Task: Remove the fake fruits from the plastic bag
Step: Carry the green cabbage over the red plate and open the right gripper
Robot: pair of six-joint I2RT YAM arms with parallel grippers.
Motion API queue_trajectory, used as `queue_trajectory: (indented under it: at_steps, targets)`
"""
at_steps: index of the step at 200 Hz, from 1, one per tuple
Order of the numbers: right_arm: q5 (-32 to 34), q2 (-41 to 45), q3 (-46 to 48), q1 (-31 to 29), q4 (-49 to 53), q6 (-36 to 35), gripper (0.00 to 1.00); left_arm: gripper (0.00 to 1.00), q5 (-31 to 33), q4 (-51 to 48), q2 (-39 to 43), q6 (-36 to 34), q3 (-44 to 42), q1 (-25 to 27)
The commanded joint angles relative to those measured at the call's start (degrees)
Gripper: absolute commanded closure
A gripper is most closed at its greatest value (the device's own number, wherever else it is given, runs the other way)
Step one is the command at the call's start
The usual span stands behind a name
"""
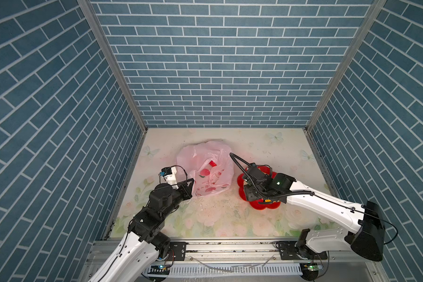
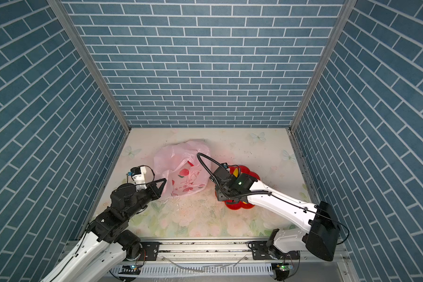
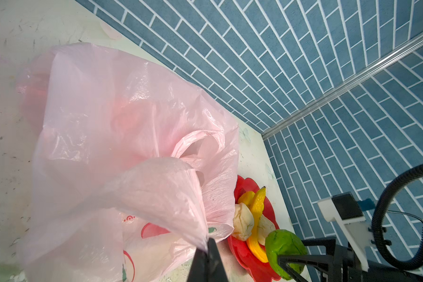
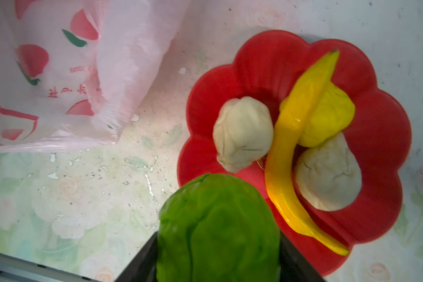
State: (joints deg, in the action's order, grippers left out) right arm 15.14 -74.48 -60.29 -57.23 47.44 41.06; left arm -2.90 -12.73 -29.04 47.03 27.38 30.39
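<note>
A: Since the coming move turns on where the green ball [image 4: 217,227] hangs relative to the dish, log the layout first, big to small.

B: Bench [image 1: 230,214]: floral sheet, both arms reaching in. Plastic bag [image 1: 205,171]: crumpled, left of centre in both top views. Red dish [image 1: 264,205]: just right of the bag, with a strip of bare bench between them.

A: Contents of the dish?

B: Banana [image 4: 291,136], long axis running rim to rim across the middle. Two cream lumps [image 4: 243,133], one on each side of it. Yellow piece [image 4: 332,117] tucked against the banana's far end.

A: Pincers?

B: Left pincer [image 3: 206,258]: clenched on a gathered fold of the bag's film, pulling it into a taut cone. Right pincer [image 4: 219,258]: grasping the green ball, one jaw on each flank. The ball hangs over the dish's near rim, on the bag side.

A: So the free floor is where?

B: Judgement: beside the bag-side cream lump, straight ahead of the ball. The right arm is the nearer one, and a short advance inward should clear the rim before release.

A: Anything left in the bag?

B: A reddish patch shows through the film. Cannot tell whether it is fruit or print.
</note>
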Motion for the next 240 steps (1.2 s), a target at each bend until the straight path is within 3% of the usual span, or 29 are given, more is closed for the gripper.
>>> queue_trajectory:
  at_steps: [1, 131, 240]
  targets:
    - [2.0, 2.7, 3.8, 0.8, 3.5, 6.8, 0.46, 1.00, -0.9, 1.6, -0.6, -0.8, -0.2, 0.0]
    - [-0.7, 1.9, 13.2, 3.4, -1.0, 9.5, 0.41, 1.00, -0.9, 1.8, -1.3, -0.6, 0.0, 0.0]
    - [-0.2, 0.5, 13.7, 4.1, -1.1, 9.7, 0.21, 1.00, -1.0, 1.6, -1.0, -0.6, 0.1, 0.0]
